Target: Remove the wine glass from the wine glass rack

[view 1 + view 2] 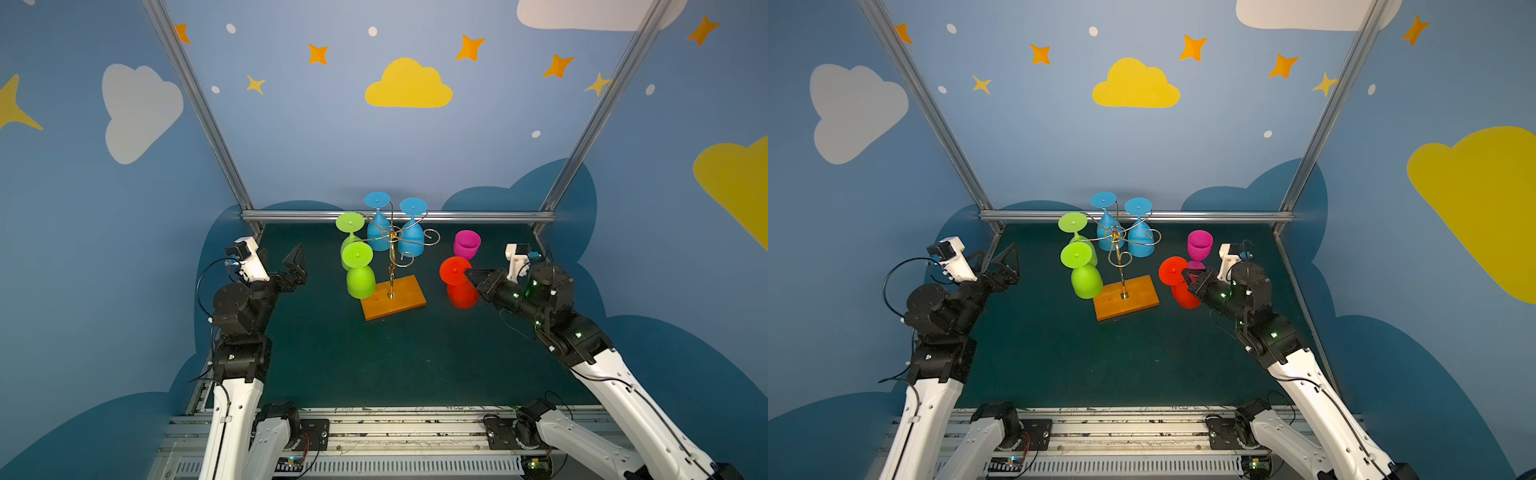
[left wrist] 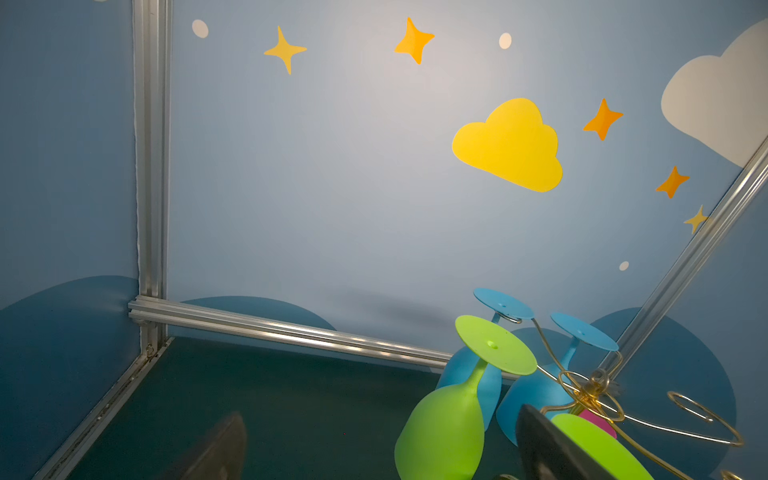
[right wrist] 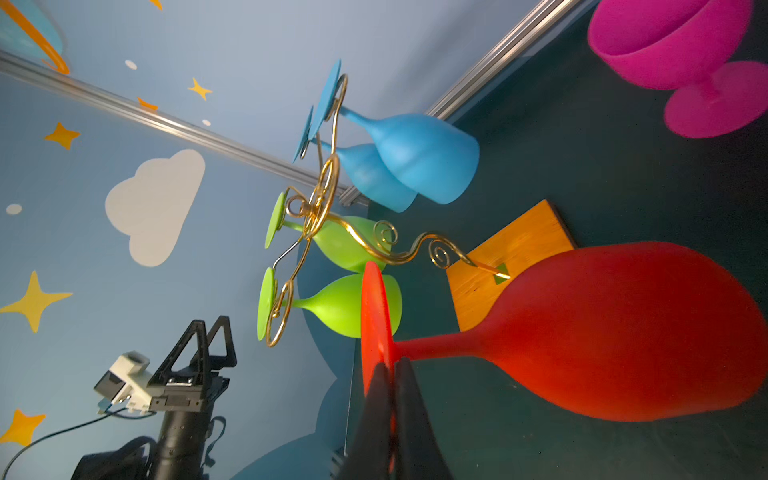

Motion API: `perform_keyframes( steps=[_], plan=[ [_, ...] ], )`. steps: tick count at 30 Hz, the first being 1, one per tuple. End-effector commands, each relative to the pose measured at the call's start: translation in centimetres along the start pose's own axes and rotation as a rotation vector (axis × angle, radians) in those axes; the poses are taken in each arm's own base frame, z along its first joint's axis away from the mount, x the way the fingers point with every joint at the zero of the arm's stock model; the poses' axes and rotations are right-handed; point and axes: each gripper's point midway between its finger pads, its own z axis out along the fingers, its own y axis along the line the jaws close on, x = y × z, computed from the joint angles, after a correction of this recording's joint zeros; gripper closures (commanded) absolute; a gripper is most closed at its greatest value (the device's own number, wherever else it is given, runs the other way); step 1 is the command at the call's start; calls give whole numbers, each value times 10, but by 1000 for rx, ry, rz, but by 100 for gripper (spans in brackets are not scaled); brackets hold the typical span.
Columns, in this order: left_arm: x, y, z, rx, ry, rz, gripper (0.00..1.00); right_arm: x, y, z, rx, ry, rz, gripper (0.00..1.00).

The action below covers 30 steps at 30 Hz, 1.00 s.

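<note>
Nearest, the right pincer (image 1: pixel 468 273) was clamped on the foot rim of the red wine glass (image 1: pixel 460 291). That glass was bowl-down and clear of the rack, toward the right edge of the worktop (image 1: pixel 374 365). By the left edge, the left pincer (image 1: pixel 300 268) gaped wide and empty. Mid-worktop stood the wine glass rack (image 1: pixel 394 266), with two green glasses (image 1: pixel 360 282) and two blue glasses (image 1: pixel 379 237) hanging inverted from it. A pink glass (image 1: pixel 466 245) stood upright near the far right corner.
</note>
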Motion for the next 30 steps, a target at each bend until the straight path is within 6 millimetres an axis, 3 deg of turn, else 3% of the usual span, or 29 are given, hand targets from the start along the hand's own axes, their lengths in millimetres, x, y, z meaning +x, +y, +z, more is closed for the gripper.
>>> perform_keyframes(
  steps=[1,4,8,15,21,30],
  plan=[
    [-17,-5,-2,14,-42,2,1,-16,8,-17,-24,-53,-55,100],
    [-25,-17,1,70,-33,-25,1,-38,19,-28,-23,-116,-119,100],
    [-34,-48,10,222,43,-80,2,-63,46,-37,-65,-193,-230,100],
    [-63,-118,11,589,153,-156,10,-87,99,-41,-157,-246,-485,100],
    [-65,-171,14,874,307,-208,17,-87,148,-36,-287,-191,-685,100],
    [-57,-225,32,1089,386,-228,25,-52,209,-25,-513,-64,-897,100]
  ],
)
